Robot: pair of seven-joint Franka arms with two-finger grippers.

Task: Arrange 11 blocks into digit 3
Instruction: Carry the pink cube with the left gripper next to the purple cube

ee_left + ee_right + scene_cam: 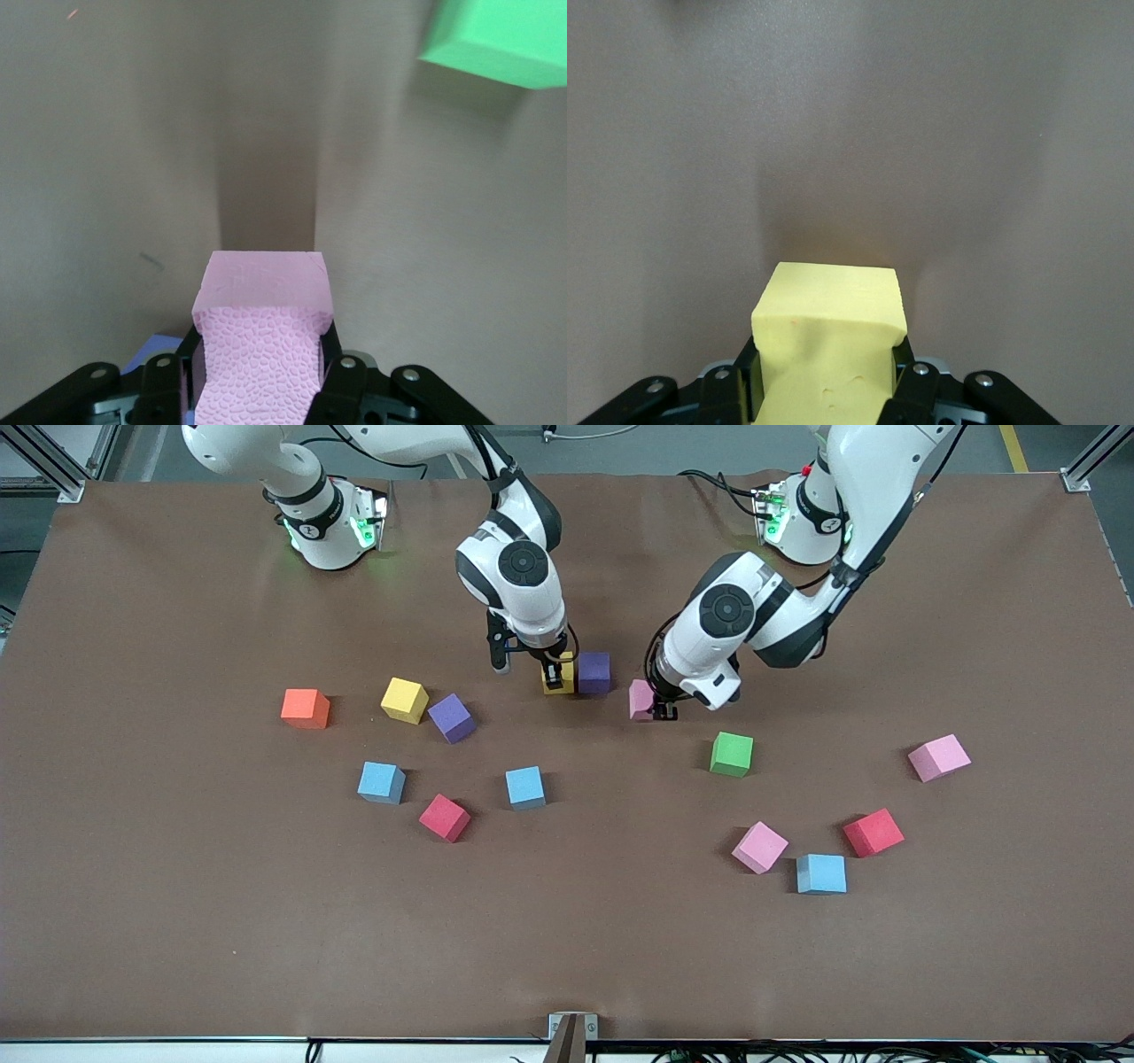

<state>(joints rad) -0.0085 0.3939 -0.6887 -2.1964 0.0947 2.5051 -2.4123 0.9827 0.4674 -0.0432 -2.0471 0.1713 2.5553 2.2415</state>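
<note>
Gripping pink block [266, 292], left gripper [663, 710]; right gripper [558, 676] clamps yellow block [831, 310] touching purple block [594, 672]

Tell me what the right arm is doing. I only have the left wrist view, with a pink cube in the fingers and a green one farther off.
Observer: The right gripper is shut on a yellow block, set right against a purple block.
Operator: Is my pink one touching that pair?
Observer: No. The pink block in the left gripper stands apart from the purple block, toward the left arm's end.
Operator: Where's the orange cube?
Observer: The orange cube lies toward the right arm's end of the table, clear of both grippers.
</note>
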